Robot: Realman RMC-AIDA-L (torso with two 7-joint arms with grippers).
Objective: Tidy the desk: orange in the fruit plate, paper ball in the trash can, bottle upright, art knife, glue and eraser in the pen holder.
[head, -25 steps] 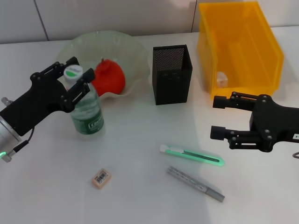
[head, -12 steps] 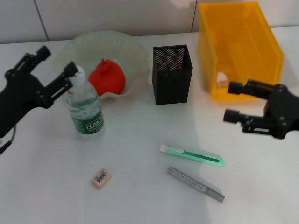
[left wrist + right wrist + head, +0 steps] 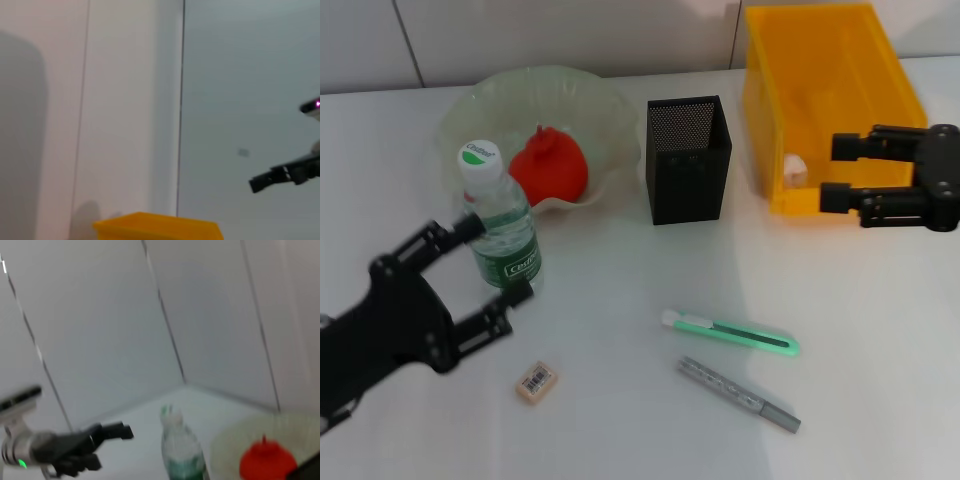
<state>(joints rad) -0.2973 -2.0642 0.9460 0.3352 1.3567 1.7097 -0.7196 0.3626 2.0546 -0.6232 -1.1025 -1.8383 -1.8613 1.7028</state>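
The clear bottle (image 3: pixel 502 228) with a green-and-white cap stands upright in front of the translucent fruit plate (image 3: pixel 535 88), which holds the orange (image 3: pixel 551 167). My left gripper (image 3: pixel 493 262) is open and empty, just in front of the bottle. My right gripper (image 3: pixel 835 172) is open and empty at the front wall of the yellow trash bin (image 3: pixel 840 60). The paper ball (image 3: pixel 793 168) lies inside the bin. The green art knife (image 3: pixel 730 333), grey glue stick (image 3: pixel 740 394) and eraser (image 3: pixel 536 382) lie on the table. The black mesh pen holder (image 3: pixel 688 160) stands in the middle.
The right wrist view shows the bottle (image 3: pixel 182 455), the orange (image 3: pixel 265 460) and my left gripper (image 3: pixel 112 447) farther off. The left wrist view shows the bin's rim (image 3: pixel 157 226) and the white wall. The white table (image 3: pixel 620 270) has bare room between the bottle and the knife.
My left gripper has let go of the bottle's top and dropped back toward the table's front left. My right gripper has moved back and right to the yellow bin.
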